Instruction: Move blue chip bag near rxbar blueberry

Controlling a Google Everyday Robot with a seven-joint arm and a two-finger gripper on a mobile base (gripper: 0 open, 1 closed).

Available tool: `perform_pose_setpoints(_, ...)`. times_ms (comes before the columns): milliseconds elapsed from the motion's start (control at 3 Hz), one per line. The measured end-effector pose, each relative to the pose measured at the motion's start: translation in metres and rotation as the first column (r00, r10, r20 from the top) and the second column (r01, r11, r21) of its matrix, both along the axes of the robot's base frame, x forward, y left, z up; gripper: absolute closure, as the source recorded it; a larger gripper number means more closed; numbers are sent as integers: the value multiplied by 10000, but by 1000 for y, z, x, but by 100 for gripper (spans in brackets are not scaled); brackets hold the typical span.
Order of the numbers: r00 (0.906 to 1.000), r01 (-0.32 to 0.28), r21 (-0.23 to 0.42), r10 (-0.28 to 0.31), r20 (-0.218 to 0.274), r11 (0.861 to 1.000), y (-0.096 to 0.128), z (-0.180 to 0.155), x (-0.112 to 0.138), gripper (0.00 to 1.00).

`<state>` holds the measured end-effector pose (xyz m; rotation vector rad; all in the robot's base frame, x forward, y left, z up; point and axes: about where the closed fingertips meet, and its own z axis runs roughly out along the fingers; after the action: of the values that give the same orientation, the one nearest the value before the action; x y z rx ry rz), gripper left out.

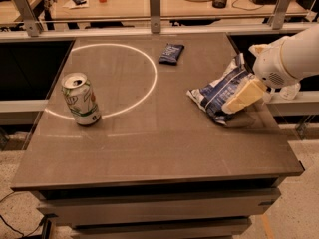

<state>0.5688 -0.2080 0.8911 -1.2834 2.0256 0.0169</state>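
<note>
The blue chip bag (219,89) lies crumpled on the right side of the brown table (159,148), dark blue with white stripes. The rxbar blueberry (171,53), a small flat dark blue wrapper, lies at the far middle of the table, well behind and to the left of the bag. My gripper (240,98) reaches in from the right on the white arm (286,59) and rests over the bag's right end, touching or just above it. Part of the bag is hidden under it.
A green and white soda can (80,99) stands upright on the left, on the line of a white circle (149,78) marked on the table. A rail with metal posts (155,4) runs along the far edge, with a cluttered desk behind.
</note>
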Motion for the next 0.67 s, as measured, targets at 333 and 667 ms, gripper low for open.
perform_pose_setpoints(333, 9994, -349, -32, 349, -19, 9994, 12, -10, 9, 16)
perform_pose_setpoints(667, 9971, -740, -4, 739, 180, 9973, 21, -7, 13, 40)
